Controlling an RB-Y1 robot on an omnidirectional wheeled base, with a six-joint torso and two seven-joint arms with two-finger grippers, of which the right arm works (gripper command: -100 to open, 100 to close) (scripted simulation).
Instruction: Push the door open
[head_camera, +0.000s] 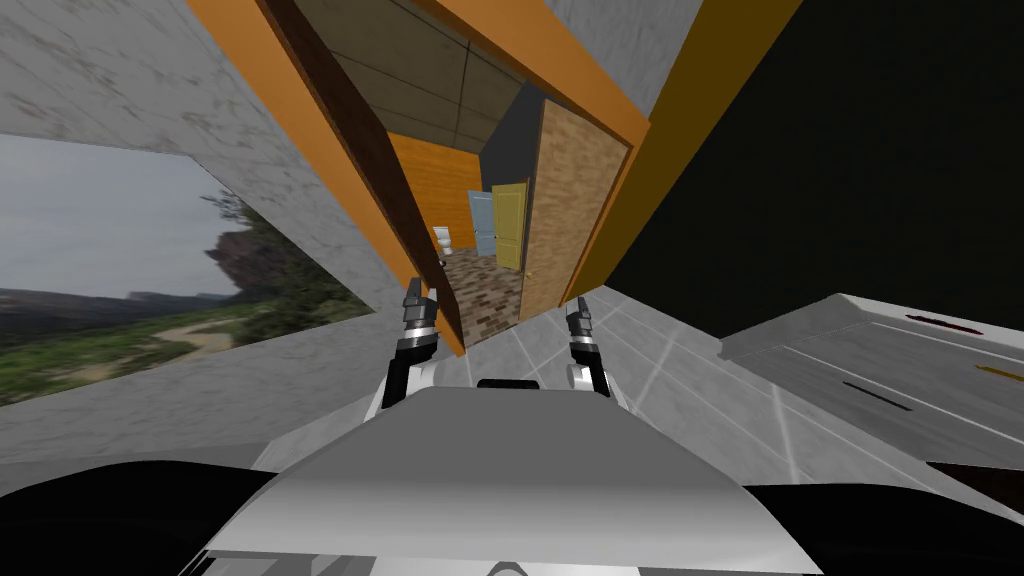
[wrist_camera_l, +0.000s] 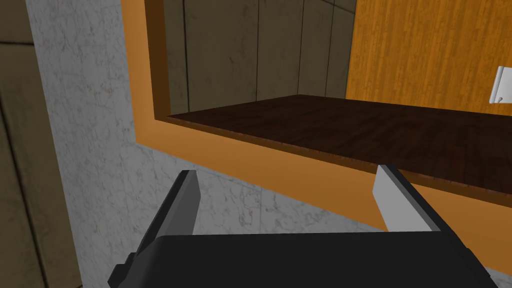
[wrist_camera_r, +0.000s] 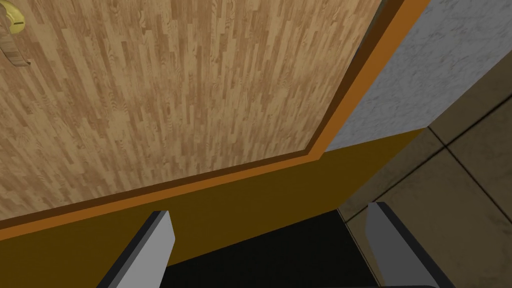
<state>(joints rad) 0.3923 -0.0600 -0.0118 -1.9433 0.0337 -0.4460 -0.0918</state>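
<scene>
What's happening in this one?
The robot faces a light wood door that already stands partly open in its orange frame. Both arms are held out in front: the left pincer is open by the frame, the right pincer is open facing the door. Neither visibly touches it.

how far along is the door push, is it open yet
Mostly done: the light wood door stands swung well inward, and the brick floor beyond shows through the orange frame. In hand: the right pincer faces the door panel, open, apparently not touching; the left pincer faces the frame, open. Left: perhaps a final push wider.
</scene>
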